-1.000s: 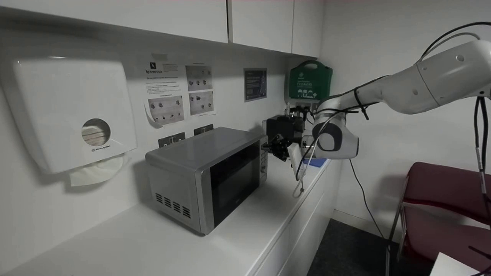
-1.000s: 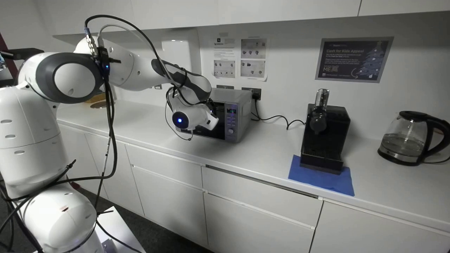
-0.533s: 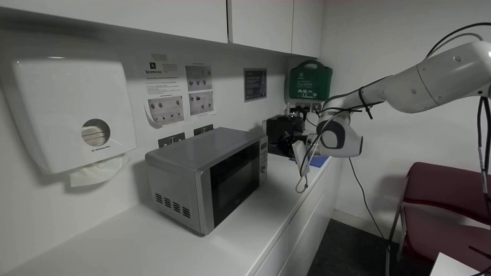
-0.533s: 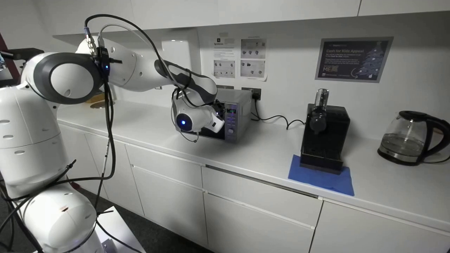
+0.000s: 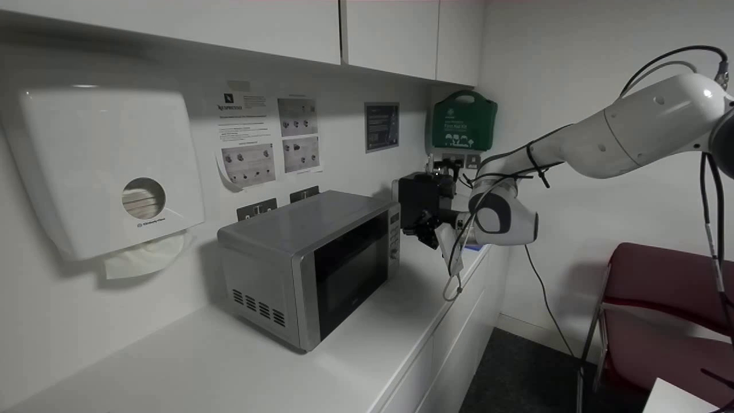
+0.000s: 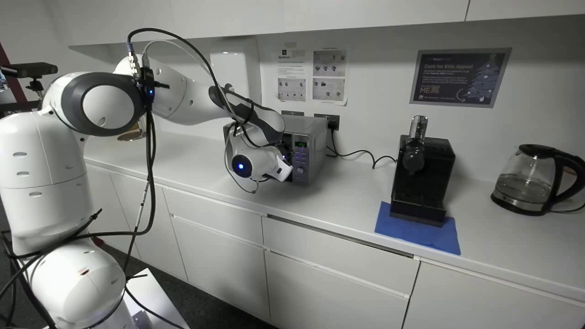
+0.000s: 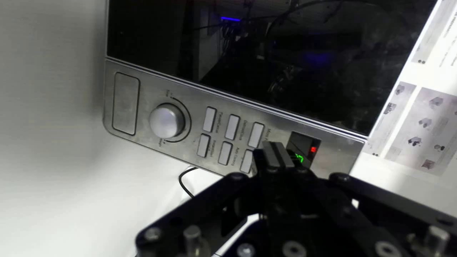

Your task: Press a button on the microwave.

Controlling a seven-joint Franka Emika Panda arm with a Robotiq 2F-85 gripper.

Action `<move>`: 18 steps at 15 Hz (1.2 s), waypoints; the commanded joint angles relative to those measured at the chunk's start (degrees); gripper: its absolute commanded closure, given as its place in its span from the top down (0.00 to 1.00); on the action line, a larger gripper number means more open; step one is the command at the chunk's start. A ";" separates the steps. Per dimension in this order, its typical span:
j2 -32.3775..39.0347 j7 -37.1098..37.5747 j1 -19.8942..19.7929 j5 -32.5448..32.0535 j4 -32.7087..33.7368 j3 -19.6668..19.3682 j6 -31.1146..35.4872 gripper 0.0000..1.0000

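The silver-grey microwave (image 5: 304,218) stands on the counter, its door closed. It also shows in an exterior view (image 6: 315,137), partly hidden by the arm. In the wrist view its control panel (image 7: 192,96) fills the middle, with a round knob (image 7: 166,121), several small buttons (image 7: 232,127) and a lit display (image 7: 303,146). My gripper (image 7: 277,155) is shut and empty. Its tips appear between the nearest buttons and the display, covering part of each. In an exterior view the gripper (image 5: 417,228) is in front of the panel, apart from it. Contact is not visible.
A black coffee machine (image 6: 422,178) stands on a blue cloth (image 6: 418,233), with a glass kettle (image 6: 525,183) beside it. A white paper dispenser (image 5: 103,155) and a green first aid kit (image 5: 463,121) hang on the walls. Cupboards (image 5: 390,40) overhang the counter (image 6: 347,201).
The fingertips overlapped the microwave panel in an exterior view a second ago; now they appear apart from it. The wrist has moved lower, and in an exterior view also to the right.
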 commanded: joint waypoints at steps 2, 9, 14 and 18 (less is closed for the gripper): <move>2.54 1.52 -0.43 -1.77 2.04 -0.02 0.11 0.00; 4.68 1.41 -0.33 -4.31 4.76 0.08 0.47 0.00; 5.49 1.40 -0.28 -5.34 6.15 0.08 0.48 0.00; 6.49 1.50 -0.28 -5.63 7.42 0.09 0.61 0.00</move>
